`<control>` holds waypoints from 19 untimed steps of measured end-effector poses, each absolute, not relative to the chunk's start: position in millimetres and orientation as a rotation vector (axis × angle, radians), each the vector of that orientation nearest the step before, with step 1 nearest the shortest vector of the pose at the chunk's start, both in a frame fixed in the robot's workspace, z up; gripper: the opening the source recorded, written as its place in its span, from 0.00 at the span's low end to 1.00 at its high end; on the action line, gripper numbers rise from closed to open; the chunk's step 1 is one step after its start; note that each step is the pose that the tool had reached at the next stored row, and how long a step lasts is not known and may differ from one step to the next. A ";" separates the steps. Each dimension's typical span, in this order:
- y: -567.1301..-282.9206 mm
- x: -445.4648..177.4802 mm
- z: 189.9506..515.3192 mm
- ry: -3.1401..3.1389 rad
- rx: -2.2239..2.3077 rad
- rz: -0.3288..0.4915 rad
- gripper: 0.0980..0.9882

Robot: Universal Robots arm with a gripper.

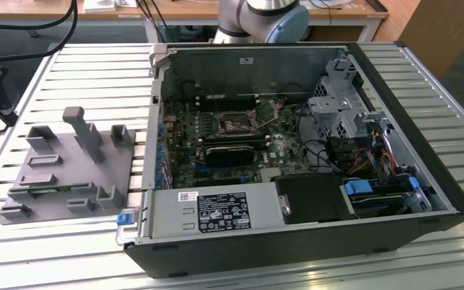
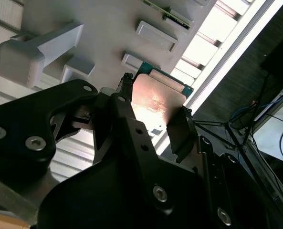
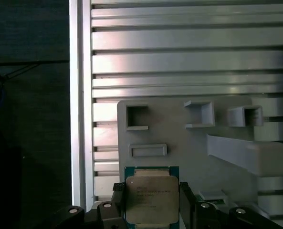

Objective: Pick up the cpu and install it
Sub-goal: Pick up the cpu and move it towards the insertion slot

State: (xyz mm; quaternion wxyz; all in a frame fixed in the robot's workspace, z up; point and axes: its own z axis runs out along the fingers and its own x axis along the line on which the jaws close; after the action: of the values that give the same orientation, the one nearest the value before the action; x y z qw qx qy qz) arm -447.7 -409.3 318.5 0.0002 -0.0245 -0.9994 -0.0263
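Over the grey fixture plate point(image 3: 179, 143), the gripper point(image 3: 152, 196) clamps the cpu point(image 3: 151, 191) — fingers point(image 3: 186, 200) pressing two opposite edges.

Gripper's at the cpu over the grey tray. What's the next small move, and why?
Probably a short straight lift. The gripper is shut on the cpu, clamping two opposite edges, over the tray, with a tall post close by. Rising first should clear that post before any travel toward the socket.

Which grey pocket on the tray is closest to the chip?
The low flat rectangular frame beside the cpu held in the gripper; the square pockets stand farther off.
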 end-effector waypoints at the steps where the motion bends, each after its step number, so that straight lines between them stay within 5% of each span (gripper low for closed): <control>1: -409.3 -447.8 319.3 -3.139 -0.077 -0.083 0.49; 19: -409.3 -447.8 332.8 -3.139 -0.077 -0.083 0.49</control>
State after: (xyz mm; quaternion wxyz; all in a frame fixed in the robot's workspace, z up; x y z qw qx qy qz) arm -447.8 -409.3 332.8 0.0001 -0.0245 -0.9994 -0.0263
